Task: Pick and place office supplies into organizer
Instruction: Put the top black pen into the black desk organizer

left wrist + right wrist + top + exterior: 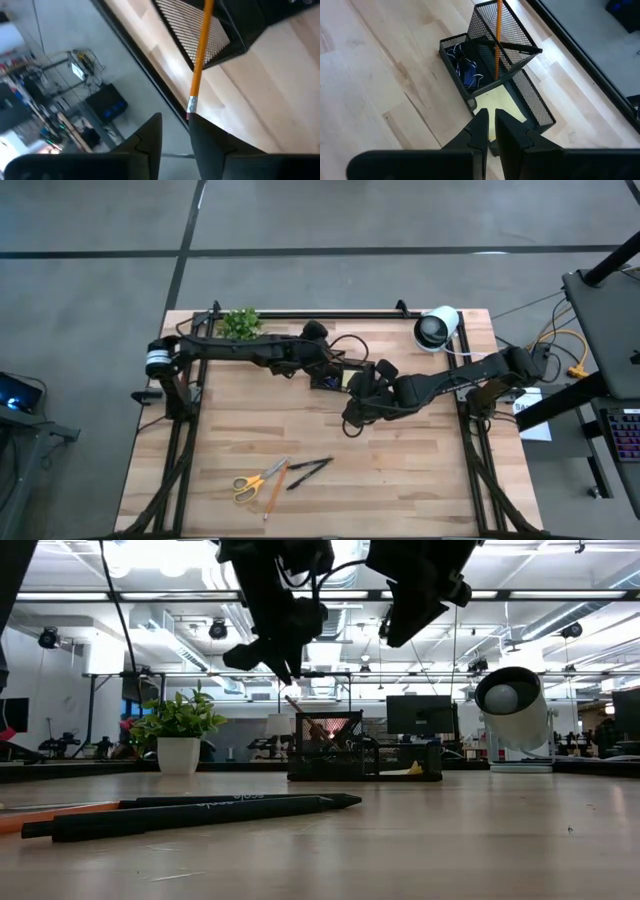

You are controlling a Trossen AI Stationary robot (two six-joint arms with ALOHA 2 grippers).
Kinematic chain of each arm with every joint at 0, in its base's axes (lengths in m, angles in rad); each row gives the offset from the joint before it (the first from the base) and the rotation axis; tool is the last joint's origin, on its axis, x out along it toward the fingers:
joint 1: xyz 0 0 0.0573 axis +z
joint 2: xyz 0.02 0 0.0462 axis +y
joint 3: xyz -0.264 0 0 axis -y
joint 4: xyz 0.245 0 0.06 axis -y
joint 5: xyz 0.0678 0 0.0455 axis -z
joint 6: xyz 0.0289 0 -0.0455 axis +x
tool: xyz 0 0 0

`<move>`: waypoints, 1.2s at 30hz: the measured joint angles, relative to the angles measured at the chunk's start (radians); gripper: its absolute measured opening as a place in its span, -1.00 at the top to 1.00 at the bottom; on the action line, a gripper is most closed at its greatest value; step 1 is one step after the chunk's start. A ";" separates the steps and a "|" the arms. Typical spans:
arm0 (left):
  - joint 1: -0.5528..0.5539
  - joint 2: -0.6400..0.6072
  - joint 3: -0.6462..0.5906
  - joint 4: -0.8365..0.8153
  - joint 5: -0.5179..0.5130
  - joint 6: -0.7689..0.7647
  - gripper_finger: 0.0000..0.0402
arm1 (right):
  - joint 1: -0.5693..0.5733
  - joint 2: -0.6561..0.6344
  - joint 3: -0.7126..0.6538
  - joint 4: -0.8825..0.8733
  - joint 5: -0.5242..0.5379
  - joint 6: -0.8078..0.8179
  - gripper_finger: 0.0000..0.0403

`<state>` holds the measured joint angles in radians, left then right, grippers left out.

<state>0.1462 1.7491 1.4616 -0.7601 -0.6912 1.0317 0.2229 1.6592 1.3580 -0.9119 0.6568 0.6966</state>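
Observation:
The black mesh organizer (333,378) stands mid-table and also shows in the right wrist view (485,60). An orange pencil (497,40) stands in its tall compartment beside a dark pen (520,48). Blue and dark clips (465,70) and the yellow sticky pad (507,107) lie in the low parts. My left gripper (175,135) is open just above the pencil's eraser end (192,106). My right gripper (491,127) is shut and empty, above the organizer's near side. Scissors (255,483), another pencil (274,492) and dark pens (310,469) lie on the near table. My left gripper is open with the pencil's eraser end (191,111) right at the tip of one finger (210,140). I cannot tell whether they touch. The pencil's other end is down in the organizer's tall compartment.
A small green plant (240,323) stands at the far left edge and a white desk lamp (437,328) at the far right. Two dark pens (200,812) lie close to the low camera. Bare wood lies between the organizer and the near supplies.

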 joint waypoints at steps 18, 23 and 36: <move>-0.220 -0.558 -0.257 -0.271 0.480 -0.987 0.53 | -0.020 0.049 -0.060 0.271 -0.628 -0.430 0.89; -0.406 -0.679 -0.486 -0.158 0.570 -1.281 0.79 | 0.008 0.179 -0.019 0.321 -0.692 -0.476 0.89; -0.745 -0.600 -0.771 0.370 0.533 -1.679 0.99 | 0.148 0.405 0.108 0.346 -0.687 -0.415 0.89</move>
<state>-0.5985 1.1491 0.6910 -0.3902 -0.1579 -0.6472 0.3711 2.0645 1.4658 -0.5660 -0.0300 0.2813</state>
